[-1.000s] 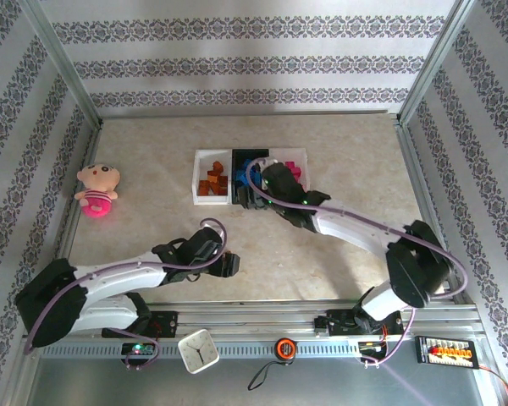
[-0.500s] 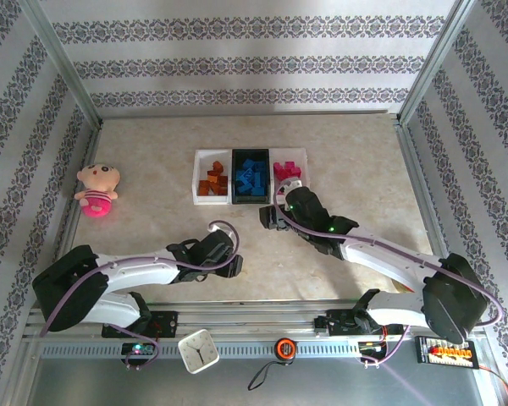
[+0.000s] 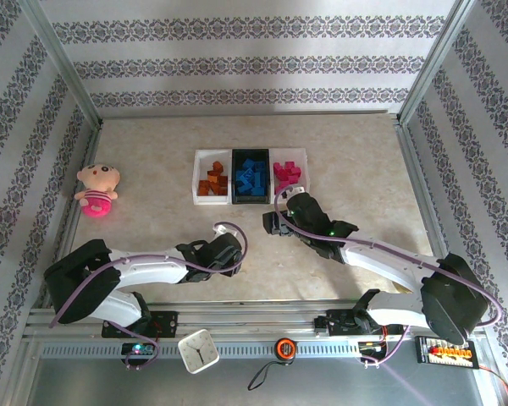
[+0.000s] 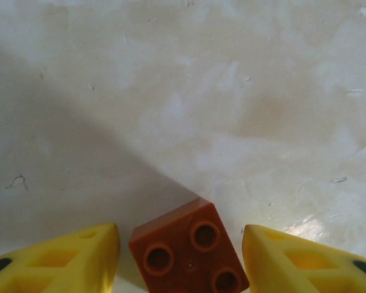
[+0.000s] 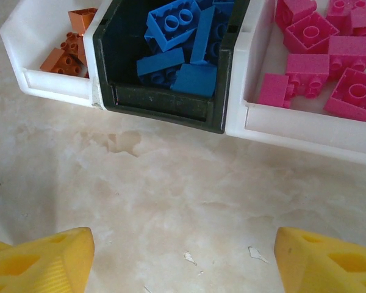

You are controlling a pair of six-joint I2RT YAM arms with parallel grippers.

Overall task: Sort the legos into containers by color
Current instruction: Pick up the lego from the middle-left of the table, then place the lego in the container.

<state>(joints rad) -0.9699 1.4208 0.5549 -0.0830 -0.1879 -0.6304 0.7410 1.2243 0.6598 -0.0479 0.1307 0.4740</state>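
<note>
The table (image 3: 152, 152) is smooth and pale, with cloudy blotches. The walls (image 3: 237, 63) have stripy, flowery paper. Three boxy plastic containers (image 5: 165, 101) sit in a row, white, black, white. They hold bumpy legos: orange ones (image 5: 67, 52), blue ones (image 5: 183, 43) and pink ones (image 5: 329, 55). One square orange-brown brick (image 4: 189, 250) lies on the table between the left gripper (image 4: 180, 235) and its yellow fingers. They are close, but I cannot tell if they pinch it. The right gripper (image 5: 184, 238) is wide apart and empty, just in front of the containers.
</note>
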